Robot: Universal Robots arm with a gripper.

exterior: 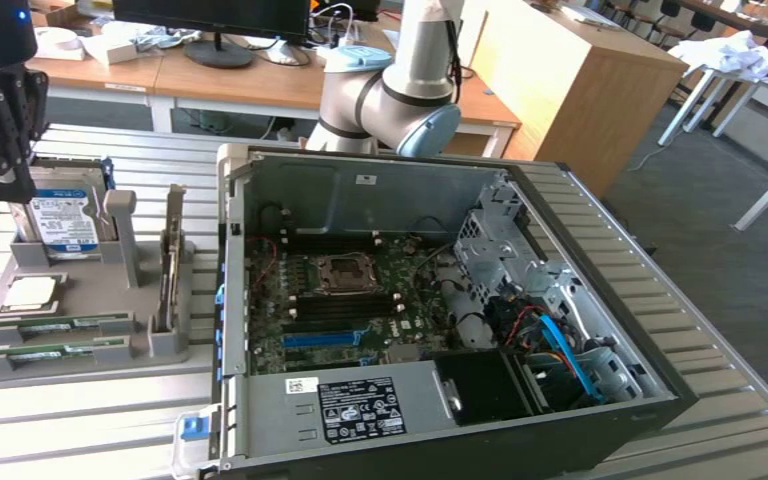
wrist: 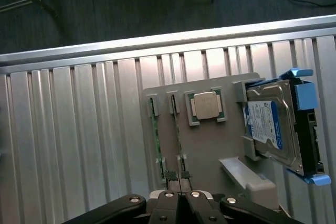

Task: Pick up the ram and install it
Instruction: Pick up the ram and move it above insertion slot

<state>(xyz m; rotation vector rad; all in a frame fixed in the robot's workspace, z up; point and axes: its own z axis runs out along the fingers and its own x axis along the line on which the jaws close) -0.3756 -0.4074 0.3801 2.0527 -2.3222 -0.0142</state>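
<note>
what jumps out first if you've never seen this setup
The open computer case with its motherboard exposed dominates the middle of the exterior view. On that view's left, a grey holder carries a blue-labelled hard drive and two green ram sticks, with the shut gripper hovering above.

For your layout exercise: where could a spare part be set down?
Free: slatted table between the grey holder tray and its near edge; the strip beside the computer case on the exterior view's right. Crowded: the tray (hard drive, RAM sticks) and the case.

Ribbed metal table (wrist: 79,145) (matt plastic tray (wrist: 205,150))
</note>
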